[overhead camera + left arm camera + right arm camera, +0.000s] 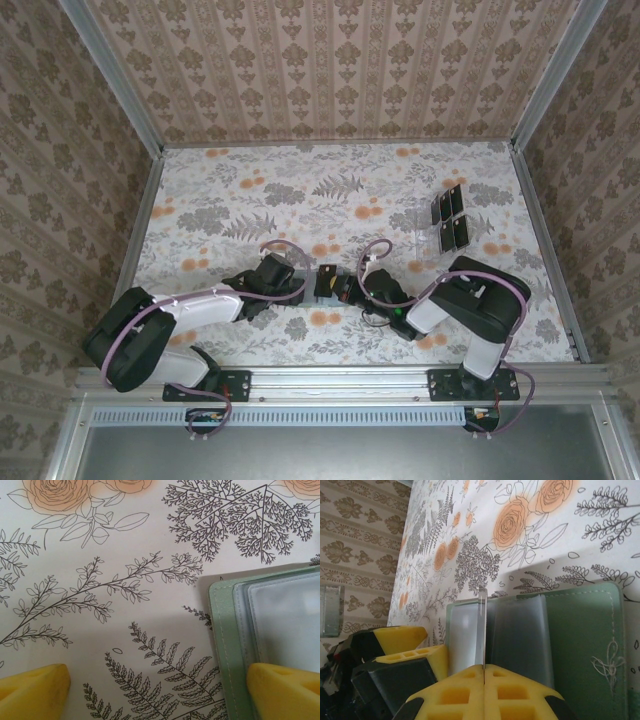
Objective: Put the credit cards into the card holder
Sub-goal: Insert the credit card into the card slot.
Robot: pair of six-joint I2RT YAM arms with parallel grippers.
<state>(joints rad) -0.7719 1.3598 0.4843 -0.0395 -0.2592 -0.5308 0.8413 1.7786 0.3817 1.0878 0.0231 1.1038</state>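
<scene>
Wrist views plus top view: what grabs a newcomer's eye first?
The right gripper, shut, pinches one black credit card over the open green card holder, near the table's front centre. The left gripper stands open, straddling the holder's edge. The other black credit cards sit in a clear rack at far right.

Card holder (585, 630): matt grey-green leather-look cover, stitched edge. Inner sleeves (520, 635): smooth plastic, clear to frosted, slight sheen. Worktop (125, 555): smooth matt floral print. Right gripper (484, 670) jaws: matt yellow plastic w/ moulded pockets. Credit cards (460, 233): glossy black, most in clear plastic rack (422, 225).
</scene>
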